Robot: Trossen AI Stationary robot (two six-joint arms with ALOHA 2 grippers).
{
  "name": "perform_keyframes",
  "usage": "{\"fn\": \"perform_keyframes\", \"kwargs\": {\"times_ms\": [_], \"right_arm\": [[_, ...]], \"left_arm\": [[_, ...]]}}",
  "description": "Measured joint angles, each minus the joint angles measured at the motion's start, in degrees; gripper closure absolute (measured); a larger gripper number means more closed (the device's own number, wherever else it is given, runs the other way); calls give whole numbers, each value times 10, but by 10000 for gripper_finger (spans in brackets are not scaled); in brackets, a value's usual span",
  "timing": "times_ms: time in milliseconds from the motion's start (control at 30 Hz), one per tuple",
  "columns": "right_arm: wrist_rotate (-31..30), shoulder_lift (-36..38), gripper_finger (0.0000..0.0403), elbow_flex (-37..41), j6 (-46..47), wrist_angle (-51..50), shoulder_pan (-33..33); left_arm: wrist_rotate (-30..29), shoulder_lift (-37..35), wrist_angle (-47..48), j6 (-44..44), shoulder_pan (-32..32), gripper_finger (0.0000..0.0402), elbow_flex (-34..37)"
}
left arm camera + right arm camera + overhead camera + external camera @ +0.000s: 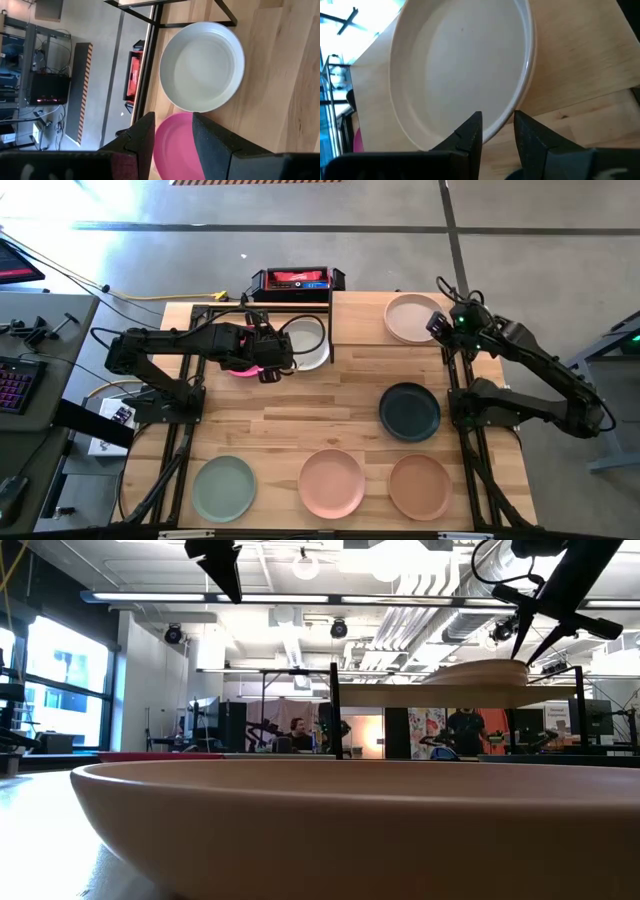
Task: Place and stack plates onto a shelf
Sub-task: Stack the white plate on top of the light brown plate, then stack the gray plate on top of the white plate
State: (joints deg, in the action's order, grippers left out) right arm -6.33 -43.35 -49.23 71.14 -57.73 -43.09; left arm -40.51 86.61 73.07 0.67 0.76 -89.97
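Pincer over magenta plate, beside grey plate

No legible text, label, brand, number or sign in any view. Red-and-black case beyond table's far edge carries pale mark on its lid, too small to read. Posters on room's back wall show colour patches only, no readable lettering. Striped hazard strip on floor bears no characters. Plates, shelf, both arms: no markings discernible.
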Motion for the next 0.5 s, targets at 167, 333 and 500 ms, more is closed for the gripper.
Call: {"fn": "perform_keyframes", "kwargs": {"times_ms": [167,333,500], "right_arm": [[24,-1,312,0,-18,-4,1],[24,-1,312,0,-22,-11,1],[40,-2,312,0,-22,-49,4]], "left_arm": [[0,0,0,0,0,282,0],[0,0,-1,0,0,282,0],[0,0,-1,0,0,282,0]]}}
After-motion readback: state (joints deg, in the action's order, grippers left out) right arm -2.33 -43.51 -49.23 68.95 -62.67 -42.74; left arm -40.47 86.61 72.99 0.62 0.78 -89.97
